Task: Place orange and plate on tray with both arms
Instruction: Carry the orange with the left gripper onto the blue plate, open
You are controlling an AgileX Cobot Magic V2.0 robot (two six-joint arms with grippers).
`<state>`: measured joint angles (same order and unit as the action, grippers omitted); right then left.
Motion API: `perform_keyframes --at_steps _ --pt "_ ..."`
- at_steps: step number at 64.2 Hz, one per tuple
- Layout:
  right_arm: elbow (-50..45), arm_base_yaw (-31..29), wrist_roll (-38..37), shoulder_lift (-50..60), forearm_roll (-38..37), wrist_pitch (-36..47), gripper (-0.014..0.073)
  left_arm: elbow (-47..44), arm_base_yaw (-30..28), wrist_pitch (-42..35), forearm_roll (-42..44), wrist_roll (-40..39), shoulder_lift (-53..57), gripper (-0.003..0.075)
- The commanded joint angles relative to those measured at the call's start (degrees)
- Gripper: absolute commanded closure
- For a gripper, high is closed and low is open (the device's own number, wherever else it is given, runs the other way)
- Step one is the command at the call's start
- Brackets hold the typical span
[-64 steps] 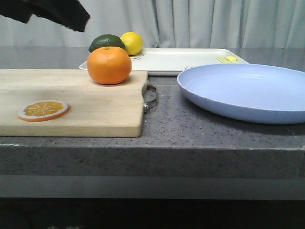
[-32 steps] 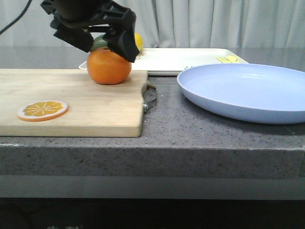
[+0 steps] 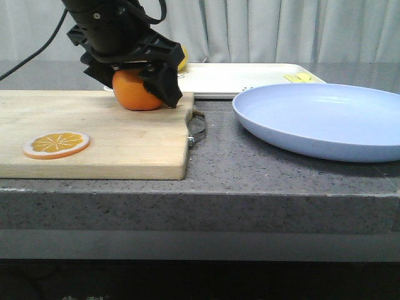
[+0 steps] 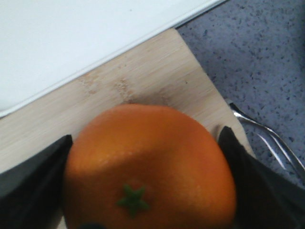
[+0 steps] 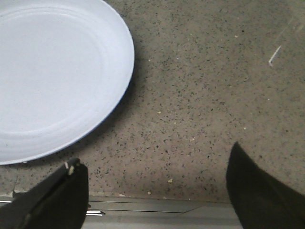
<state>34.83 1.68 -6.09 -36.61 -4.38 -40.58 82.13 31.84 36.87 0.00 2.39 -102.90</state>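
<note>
The orange (image 3: 133, 95) sits on the back right corner of the wooden cutting board (image 3: 94, 140). My left gripper (image 3: 136, 87) has come down over it, with a black finger close on each side; in the left wrist view the orange (image 4: 152, 162) fills the gap of the gripper (image 4: 147, 191), stem up. The jaws are closed on it. The pale blue plate (image 3: 325, 119) lies on the counter at the right. The cream-white tray (image 3: 237, 78) lies behind them. My right gripper (image 5: 157, 191) is open and empty over bare counter beside the plate (image 5: 47, 71).
An orange slice (image 3: 56, 144) lies on the board's front left. A lemon (image 3: 182, 57) peeks out behind the left arm. Small yellow pieces (image 3: 300, 77) lie on the tray's right end. The board's metal handle (image 3: 197, 125) points toward the plate.
My left arm came in from the upper left and dropped down over the orange, its fingers now on either side. The orange, plate and tray have not moved.
</note>
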Motion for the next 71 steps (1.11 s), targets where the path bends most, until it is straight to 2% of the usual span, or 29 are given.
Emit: perform_keyframes --at_steps 1,17,37,62,67,71 --pt "2.02 -0.32 0.53 -0.34 -1.0 3.37 -0.0007 3.09 1.0 -0.71 -0.76 -0.06 2.6 0.0269" --pt "2.02 -0.32 0.53 -0.34 -1.0 3.37 -0.0007 10.09 7.28 1.4 0.0 -0.06 2.24 0.0266" --pt "2.02 -0.32 0.53 -0.34 -1.0 3.37 -0.0007 22.69 16.36 4.14 0.0 -0.06 -6.52 0.0266" --pt "2.02 -0.32 0.53 -0.34 -1.0 3.37 -0.0007 31.81 20.4 4.35 0.0 -0.06 -15.77 0.0265" --pt "2.02 -0.32 0.53 -0.34 -1.0 3.37 -0.0007 32.55 20.63 3.89 -0.39 -0.06 -16.47 0.0236" --pt "2.02 -0.32 0.53 -0.34 -1.0 3.37 -0.0007 32.97 20.89 3.06 -0.39 -0.06 -16.91 0.0174"
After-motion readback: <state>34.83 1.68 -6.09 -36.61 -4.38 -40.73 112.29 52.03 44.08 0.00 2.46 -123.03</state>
